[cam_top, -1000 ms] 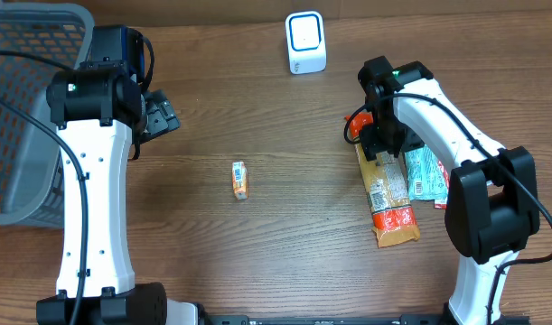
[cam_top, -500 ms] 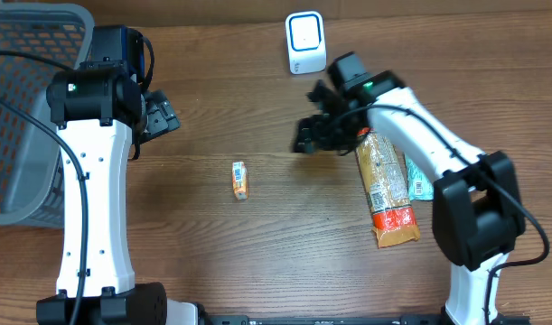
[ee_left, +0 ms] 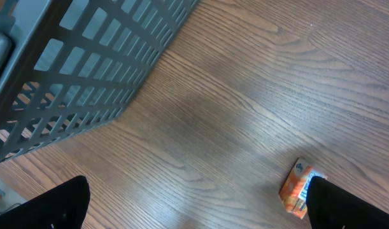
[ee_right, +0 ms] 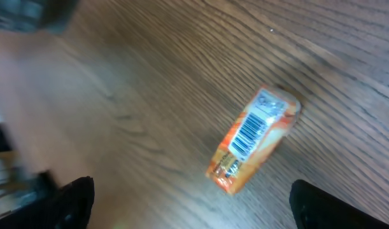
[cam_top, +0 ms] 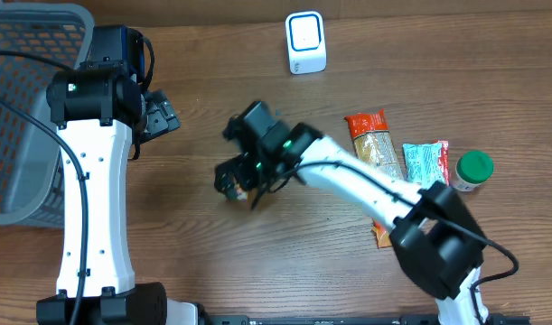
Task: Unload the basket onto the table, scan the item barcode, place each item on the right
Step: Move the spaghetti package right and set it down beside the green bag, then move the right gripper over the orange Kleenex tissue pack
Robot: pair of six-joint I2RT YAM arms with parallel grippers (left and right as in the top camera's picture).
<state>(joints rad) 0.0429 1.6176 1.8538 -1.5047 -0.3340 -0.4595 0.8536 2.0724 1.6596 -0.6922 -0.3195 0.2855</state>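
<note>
The right arm had swung from the long snack packet on the right across to the middle of the wooden table. Its right gripper hung over the small orange packet, jaws spread wide and clear of it. The packet lay flat on the wood with its barcode facing up, well apart from the white scanner at the far edge. The left gripper hovered near the grey basket, likewise spread and empty.
</note>
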